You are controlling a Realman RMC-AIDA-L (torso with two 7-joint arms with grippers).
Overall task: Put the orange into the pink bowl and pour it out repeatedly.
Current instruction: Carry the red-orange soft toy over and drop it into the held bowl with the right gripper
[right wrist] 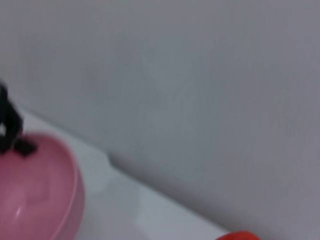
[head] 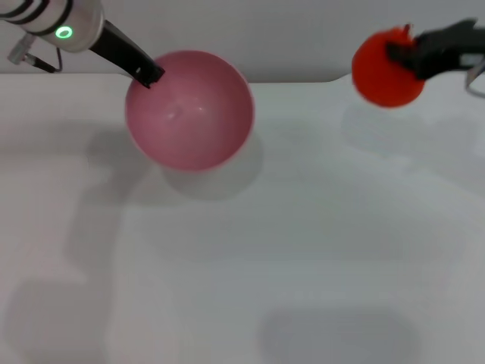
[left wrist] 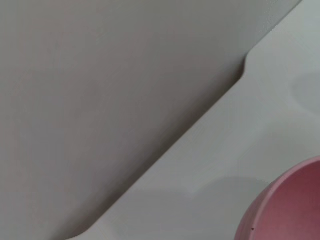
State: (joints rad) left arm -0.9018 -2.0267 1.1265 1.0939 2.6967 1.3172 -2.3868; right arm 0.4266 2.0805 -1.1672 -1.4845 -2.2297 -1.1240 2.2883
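Note:
The pink bowl [head: 189,110] is held above the white table at the back left, its opening tipped towards me, and it is empty. My left gripper [head: 148,74] is shut on its far left rim. The bowl also shows in the left wrist view [left wrist: 287,210] and the right wrist view [right wrist: 35,192]. My right gripper [head: 402,54] is shut on the red-orange orange [head: 383,72] and holds it in the air at the back right, well apart from the bowl. A sliver of the orange shows in the right wrist view [right wrist: 240,235].
The white table [head: 265,250] stretches across the front and middle. Its back edge has a small step [head: 337,78] between bowl and orange. A grey wall [head: 288,30] stands behind.

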